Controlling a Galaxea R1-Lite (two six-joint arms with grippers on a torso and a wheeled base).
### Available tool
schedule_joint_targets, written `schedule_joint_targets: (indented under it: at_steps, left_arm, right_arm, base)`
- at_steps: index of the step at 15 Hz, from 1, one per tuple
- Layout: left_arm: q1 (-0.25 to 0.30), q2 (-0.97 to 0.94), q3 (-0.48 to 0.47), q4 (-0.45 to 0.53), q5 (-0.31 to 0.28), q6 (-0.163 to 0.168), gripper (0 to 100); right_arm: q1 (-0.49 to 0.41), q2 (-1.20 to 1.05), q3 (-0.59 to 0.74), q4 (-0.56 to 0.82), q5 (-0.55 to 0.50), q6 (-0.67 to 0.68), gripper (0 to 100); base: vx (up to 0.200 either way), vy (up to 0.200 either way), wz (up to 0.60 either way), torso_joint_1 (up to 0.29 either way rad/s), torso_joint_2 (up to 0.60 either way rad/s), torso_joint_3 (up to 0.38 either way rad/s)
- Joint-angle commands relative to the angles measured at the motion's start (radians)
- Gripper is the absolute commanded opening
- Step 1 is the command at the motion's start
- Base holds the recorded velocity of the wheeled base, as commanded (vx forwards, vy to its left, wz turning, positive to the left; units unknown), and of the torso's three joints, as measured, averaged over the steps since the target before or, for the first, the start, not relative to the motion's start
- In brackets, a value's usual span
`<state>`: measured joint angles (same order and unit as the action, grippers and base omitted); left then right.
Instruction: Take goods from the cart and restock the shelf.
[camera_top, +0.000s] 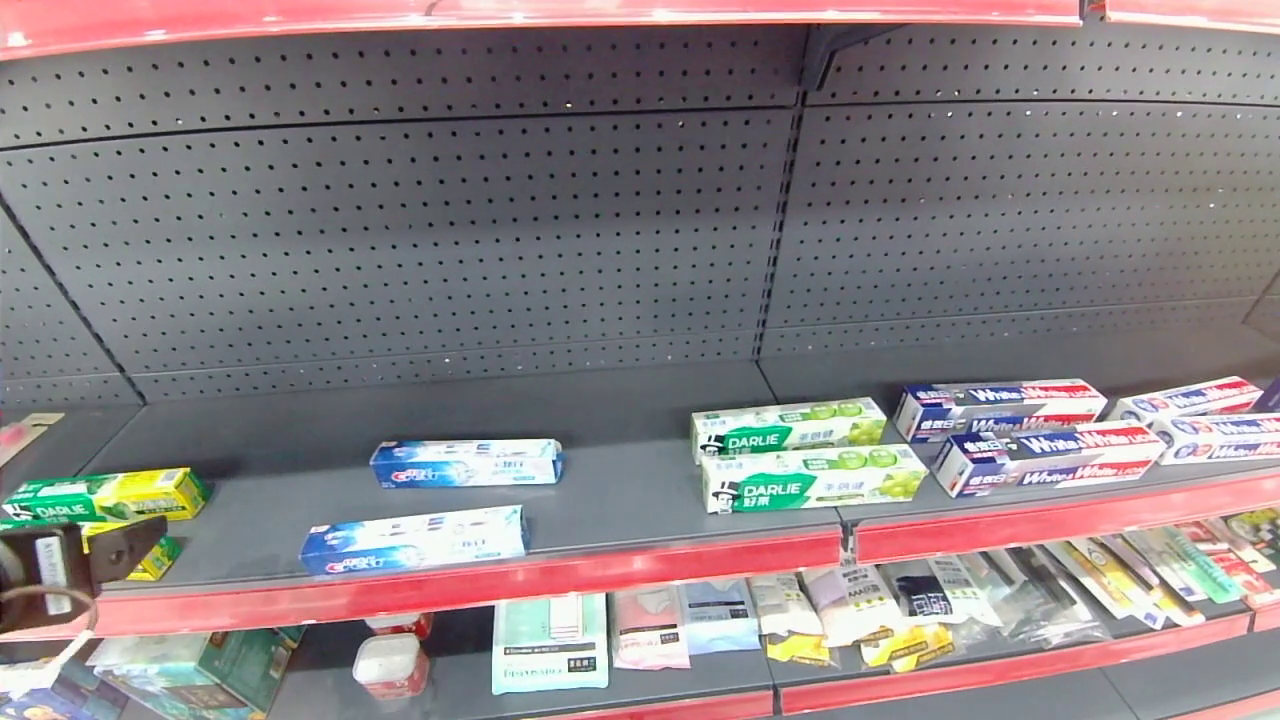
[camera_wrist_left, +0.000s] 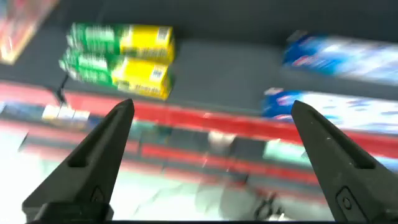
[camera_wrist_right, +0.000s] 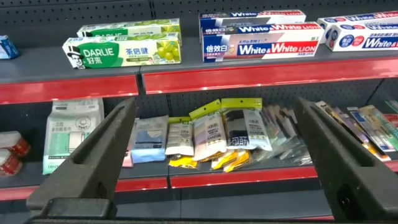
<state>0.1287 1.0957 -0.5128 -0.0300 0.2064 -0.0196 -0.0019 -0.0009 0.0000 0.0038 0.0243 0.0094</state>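
Observation:
Toothpaste boxes lie flat on the grey shelf (camera_top: 620, 420) with its red front edge. From left to right they are green-yellow boxes (camera_top: 105, 495) (camera_wrist_left: 121, 40), two blue boxes (camera_top: 467, 463) (camera_wrist_left: 348, 56), two green-white boxes (camera_top: 815, 478) (camera_wrist_right: 121, 51), and white-blue-red boxes (camera_top: 1050, 455) (camera_wrist_right: 261, 43). My left gripper (camera_wrist_left: 212, 104) is open and holds nothing, in front of the shelf edge between the green-yellow and blue boxes. My right gripper (camera_wrist_right: 216, 102) is also open and holds nothing, facing the lower shelf below the green-white boxes.
The lower shelf (camera_top: 700, 690) holds hanging packets (camera_top: 850, 600) (camera_wrist_right: 211, 134), a pale green pack (camera_top: 550, 640), small white jars (camera_top: 392, 665) and toothbrush packs (camera_top: 1150, 570). A perforated back panel (camera_top: 450, 220) rises behind the shelf. There is bare shelf behind and between the box groups.

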Motion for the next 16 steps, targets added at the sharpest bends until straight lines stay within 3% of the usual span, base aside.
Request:
schedule_joint_targets:
  at_steps: [1,6,7,16]
  left_arm:
    - [0.022,0.254,-0.027,-0.004,0.016,0.007,100]
    - [-0.040,0.371,-0.050,-0.014,0.039,0.023,100]
    - [-0.038,0.386,-0.052,-0.021,0.044,0.040,100]
    - [-0.038,0.477,-0.050,-0.119,0.048,0.059,100]
  right_arm:
    - [0.000,0.002,0.000,-0.001,0.000,0.000,100]
    - [0.000,0.002,0.000,0.001,0.000,0.000,100]
    - [0.000,0.002,0.000,0.001,0.000,0.000,100]
    - [0.000,0.002,0.000,-0.001,0.000,0.000,100]
  base:
    - [0.000,0.000,0.00,0.000,0.00,0.000]
    - [0.000,0.000,0.00,0.000,0.00,0.000]
    - [0.000,0.000,0.00,0.000,0.00,0.000]
    - [0.000,0.000,0.00,0.000,0.00,0.000]
